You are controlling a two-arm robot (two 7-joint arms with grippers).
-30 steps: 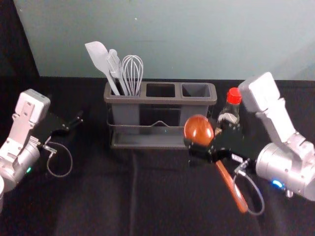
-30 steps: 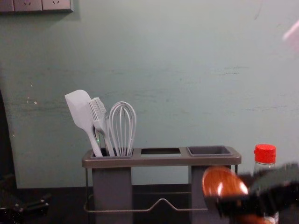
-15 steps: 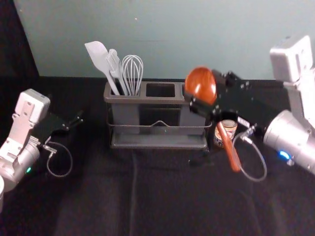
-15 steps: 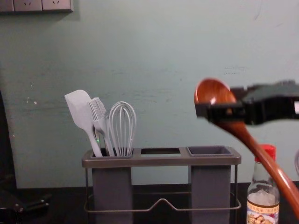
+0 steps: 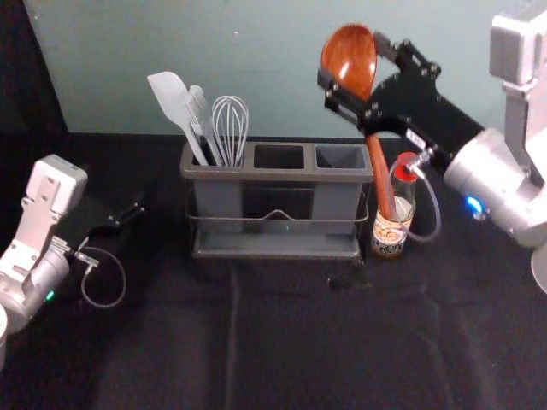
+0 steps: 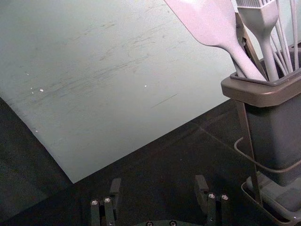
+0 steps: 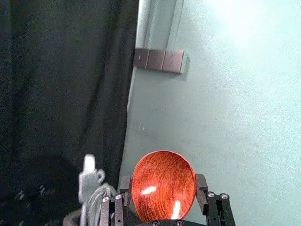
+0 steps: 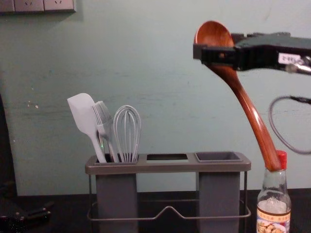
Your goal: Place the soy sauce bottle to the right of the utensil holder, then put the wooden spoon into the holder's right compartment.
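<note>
The right gripper (image 5: 351,59) had lifted the wooden spoon (image 5: 376,154), pinched by its bowl, higher than before, the soy sauce bottle (image 5: 389,239) stood just right of the utensil holder (image 5: 278,173), and the left gripper (image 5: 131,213) sat spread at its left.

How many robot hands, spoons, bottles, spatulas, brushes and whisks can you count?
Robot hands: 2 (left gripper, right gripper)
Spoon: 1
Bottle: 1
Spatula: 1
Brush: 1
Whisk: 1
Total: 7

One more thing behind the spatula is too hidden to name.
</note>
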